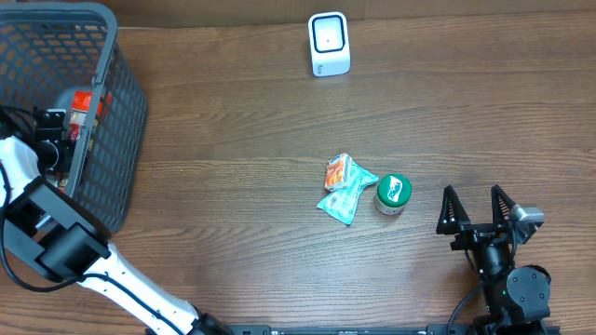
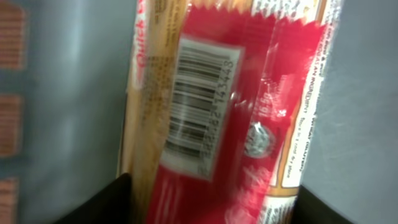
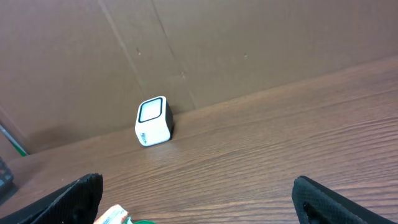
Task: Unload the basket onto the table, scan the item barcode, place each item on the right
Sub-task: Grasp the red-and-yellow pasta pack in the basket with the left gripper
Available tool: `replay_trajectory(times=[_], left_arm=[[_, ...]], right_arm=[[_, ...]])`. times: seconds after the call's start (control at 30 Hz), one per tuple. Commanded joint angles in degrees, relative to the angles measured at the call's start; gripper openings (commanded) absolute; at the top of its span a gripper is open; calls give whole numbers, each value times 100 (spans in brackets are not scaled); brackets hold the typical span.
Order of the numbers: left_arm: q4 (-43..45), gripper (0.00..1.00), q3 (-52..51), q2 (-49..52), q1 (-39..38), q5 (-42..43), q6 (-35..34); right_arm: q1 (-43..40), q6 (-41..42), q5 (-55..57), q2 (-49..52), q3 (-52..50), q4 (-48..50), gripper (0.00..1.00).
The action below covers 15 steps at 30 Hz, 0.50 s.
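Red packet (image 2: 249, 124): fills the left wrist view, lying flat, close to the lens and blurred. A white barcode label (image 2: 199, 109) is on its face, turned toward the camera and slightly tilted. A pale yellow strip runs down the packet's left edge, with small print on the right side that is too soft to read.

Left gripper (image 2: 214, 186): its two dark fingers (image 2: 99, 205) show at the bottom corners of that view, one on each side of the packet and just beside it. I cannot tell whether they press on it or stand clear.

From overhead, the packet sits inside the grey mesh basket (image 1: 121, 140) at the far left of the tabletop (image 1: 233, 186). The left arm reaches over the rim into it.

Scanner (image 1: 328, 44): a small white cube with a pale, dark-edged window, at the far edge of the tabletop and well apart from the basket.

Mid-tabletop: a teal pouch (image 1: 346, 194) with an orange end, and a green-lidded jar (image 1: 392, 194) just beside it on the right.

Right gripper (image 1: 473, 200): near the front right edge, jaws spread wide and nothing between them. It is close to the jar but apart from it.
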Motion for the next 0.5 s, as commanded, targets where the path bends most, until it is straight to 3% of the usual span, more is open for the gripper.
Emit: replay_trajectory(times=[0.0,0.23,0.47], left_arm=[[-293,47,-396,966,-7,-317,33],[-330,23,-367,1003,-20,-227,-203],[-918,15,433,975,-22,490,-999]], right_arm=[[-7,-24,11,-55,-61,26,100],[-7,-24,11,-55,-61,26,100],[-7,-24,11,-55,-61,26,100]])
